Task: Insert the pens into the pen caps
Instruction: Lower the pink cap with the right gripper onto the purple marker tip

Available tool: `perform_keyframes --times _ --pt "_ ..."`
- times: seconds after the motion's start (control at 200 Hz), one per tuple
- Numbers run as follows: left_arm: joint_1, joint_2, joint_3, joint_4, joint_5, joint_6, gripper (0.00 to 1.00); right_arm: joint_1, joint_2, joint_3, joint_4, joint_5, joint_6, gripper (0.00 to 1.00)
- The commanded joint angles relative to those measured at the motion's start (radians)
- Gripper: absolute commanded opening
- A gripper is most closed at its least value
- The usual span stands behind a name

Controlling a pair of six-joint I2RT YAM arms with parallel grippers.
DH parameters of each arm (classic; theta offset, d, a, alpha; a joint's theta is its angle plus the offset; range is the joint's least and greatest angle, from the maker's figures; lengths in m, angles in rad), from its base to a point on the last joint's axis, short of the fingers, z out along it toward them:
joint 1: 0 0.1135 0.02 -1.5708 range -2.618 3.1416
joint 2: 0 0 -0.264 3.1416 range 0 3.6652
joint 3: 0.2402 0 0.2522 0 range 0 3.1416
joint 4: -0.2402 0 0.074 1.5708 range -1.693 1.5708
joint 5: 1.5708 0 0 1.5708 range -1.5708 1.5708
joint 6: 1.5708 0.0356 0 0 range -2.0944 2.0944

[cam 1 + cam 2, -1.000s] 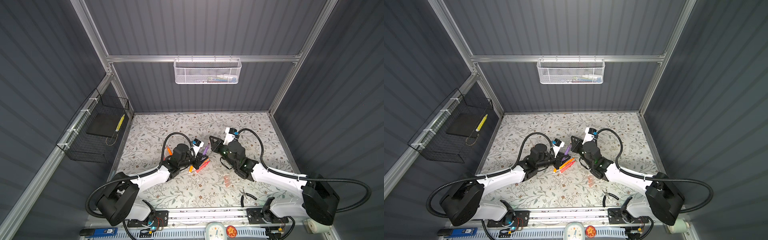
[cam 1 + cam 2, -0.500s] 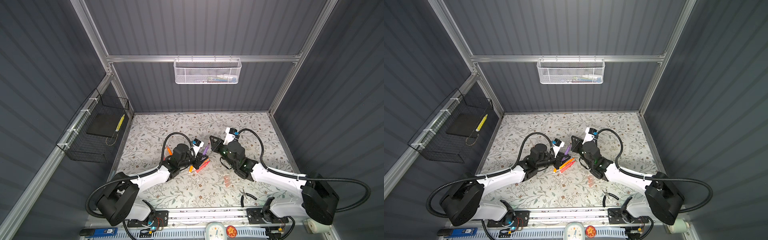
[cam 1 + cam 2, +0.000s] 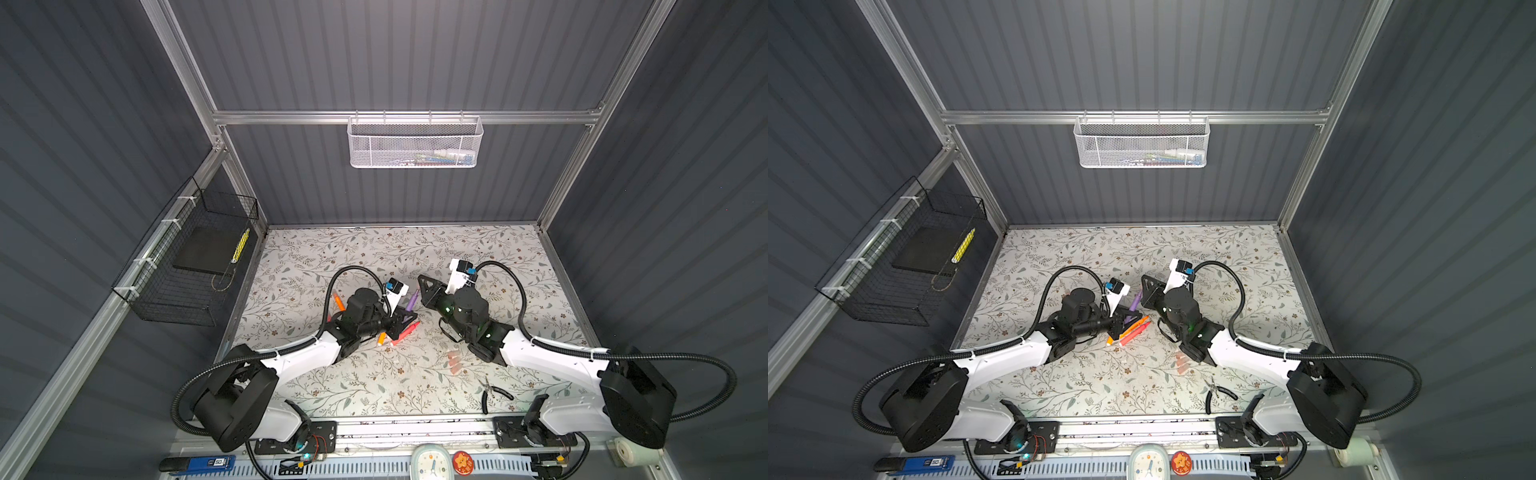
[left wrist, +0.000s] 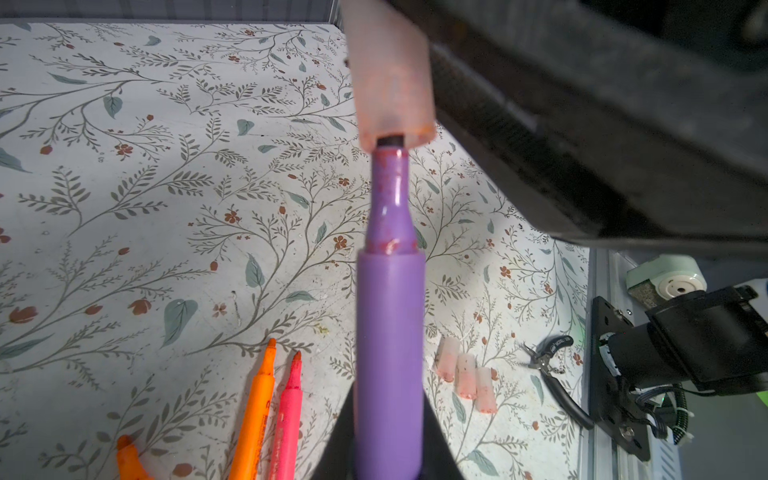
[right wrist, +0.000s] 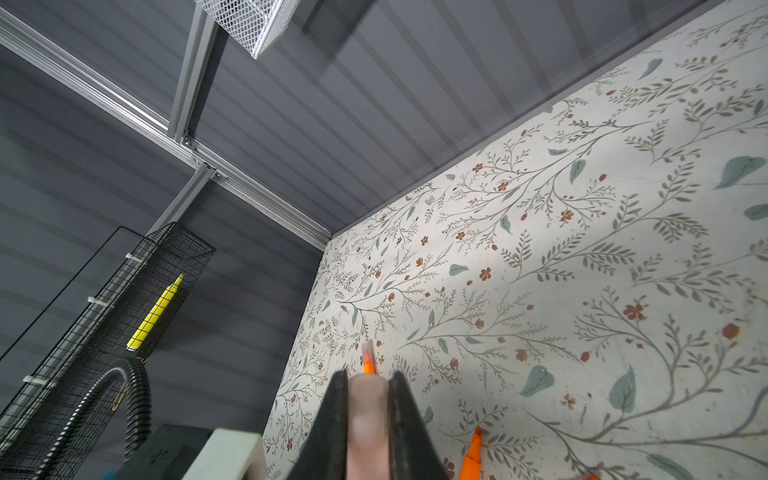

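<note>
My left gripper (image 4: pixel 390 440) is shut on the purple pen (image 4: pixel 390 324), which sticks out ahead of it. A pale-pink pen cap (image 4: pixel 388 79) meets the pen's dark tip, and the tip sits just inside the cap's mouth. My right gripper (image 5: pixel 368 399) is shut on that cap (image 5: pixel 368 428). In both top views the two grippers (image 3: pixel 405 319) (image 3: pixel 420 290) face each other at mid-table with the purple pen (image 3: pixel 1136 300) between them. An orange pen (image 4: pixel 255 415) and a pink pen (image 4: pixel 286 419) lie loose below, and three caps (image 4: pixel 465 374) lie side by side.
Black-handled pliers (image 4: pixel 552 365) lie near the front right rail, past the caps. Another orange pen (image 3: pixel 338 302) lies left of the left wrist. An orange pen with a cap on it (image 5: pixel 368 357) lies farther off. A white mesh basket (image 3: pixel 413 143) hangs on the back wall, and a black wire basket (image 3: pixel 187 266) on the left wall.
</note>
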Motion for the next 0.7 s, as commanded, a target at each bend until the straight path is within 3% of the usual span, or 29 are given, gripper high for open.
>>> perform_keyframes --times 0.0,0.315,0.505,0.695 --pt "-0.002 -0.008 0.005 0.049 0.001 -0.028 0.0 0.025 -0.001 -0.059 0.066 -0.011 0.012 0.0" --pt "0.045 -0.01 -0.05 0.207 0.137 -0.13 0.0 0.072 0.012 -0.126 0.192 -0.006 -0.019 0.0" --pt "0.101 0.011 -0.091 0.369 0.256 -0.224 0.0 0.094 0.04 -0.202 0.377 -0.047 -0.039 0.0" --pt "0.103 0.008 -0.095 0.387 0.268 -0.225 0.0 0.1 0.034 -0.249 0.418 -0.049 -0.048 0.0"
